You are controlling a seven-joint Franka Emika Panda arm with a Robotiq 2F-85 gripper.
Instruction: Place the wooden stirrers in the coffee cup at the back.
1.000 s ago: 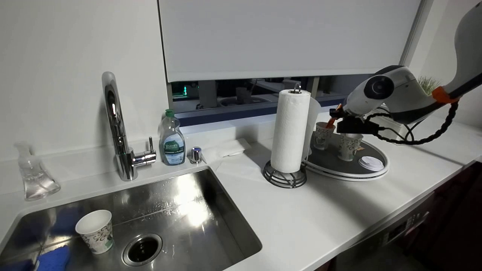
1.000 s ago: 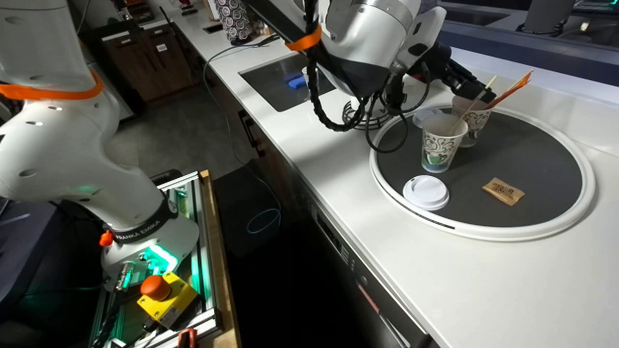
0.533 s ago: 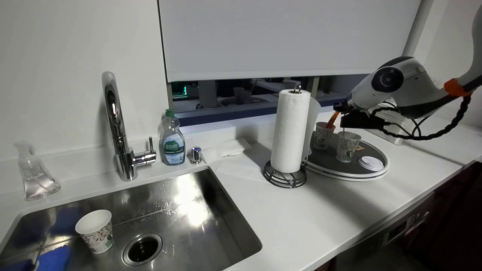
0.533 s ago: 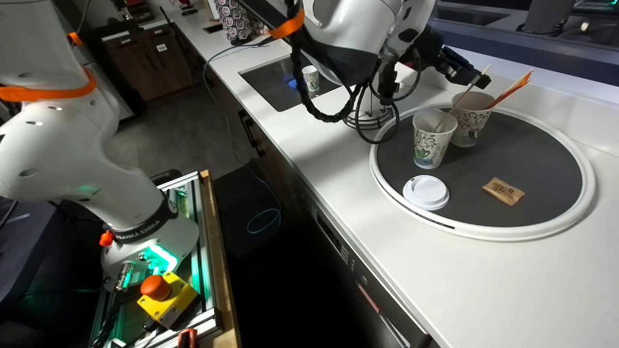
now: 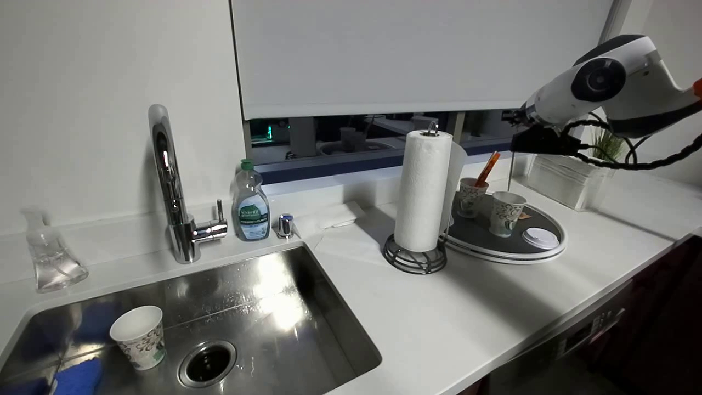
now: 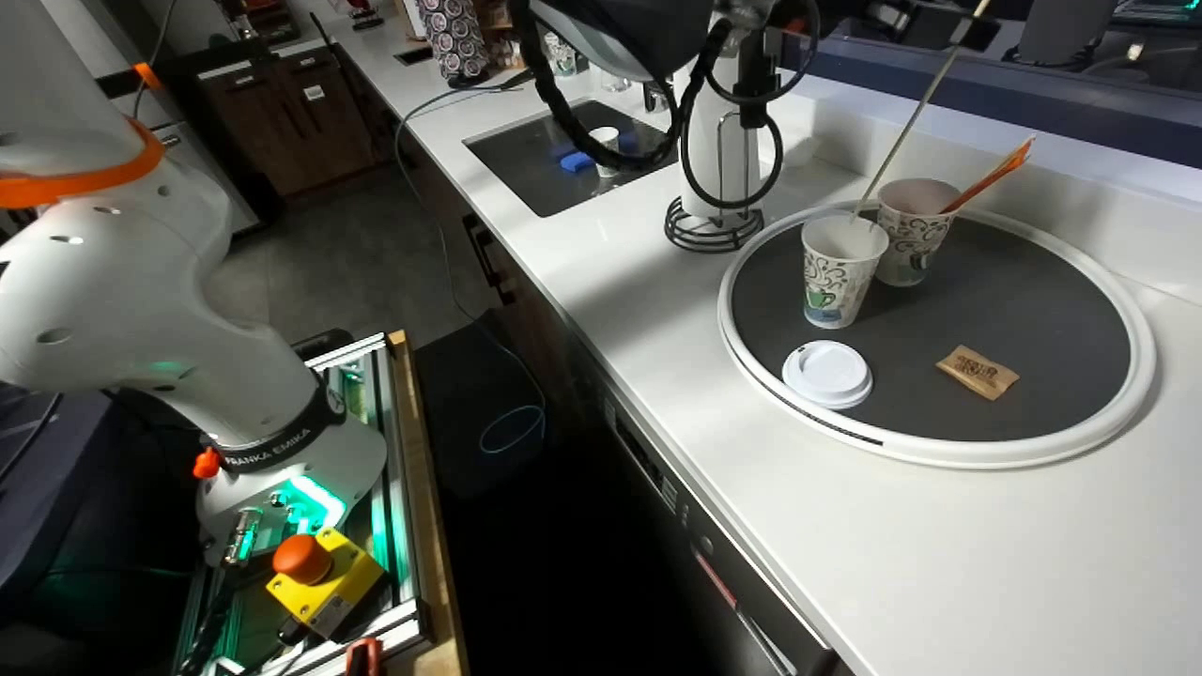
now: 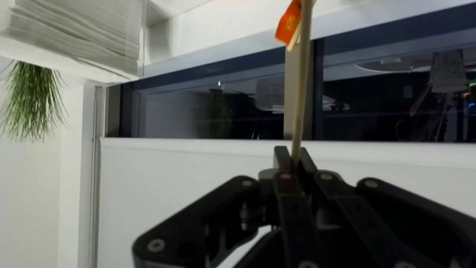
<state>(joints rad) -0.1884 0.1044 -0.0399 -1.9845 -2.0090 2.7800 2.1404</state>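
- We see the end effector point(image 7: 295, 158) almost fully closed and pinching the wooden stirrer point(image 7: 302, 74), a slim tan stick running toward 12 o'clock in the wrist view.
- In an exterior view the wooden stirrer slants down toward 7 o'clock, its lower end appearing at the rim of the front coffee cup point(image 6: 839, 291); whether the tip is inside, we cannot tell.
- Just beside that cup, at 2 o'clock, we find the coffee cup at the back point(image 6: 909, 242), with an orange strip point(image 6: 991, 176) leaning out of it toward 2 o'clock.
- Both cups stand upright on a round dark tray point(image 6: 1052, 319) on the white tabletop point(image 6: 958, 563); from the front one, a white lid point(image 6: 827, 374) lies at 6 o'clock and a brown packet point(image 6: 978, 372) at 4.
- In an exterior view we have the paper towel roll point(image 5: 422, 192) upright, the tray at 4 o'clock from it and the sink point(image 5: 290, 345), which holds another paper cup point(image 5: 141, 343), at 8 o'clock.
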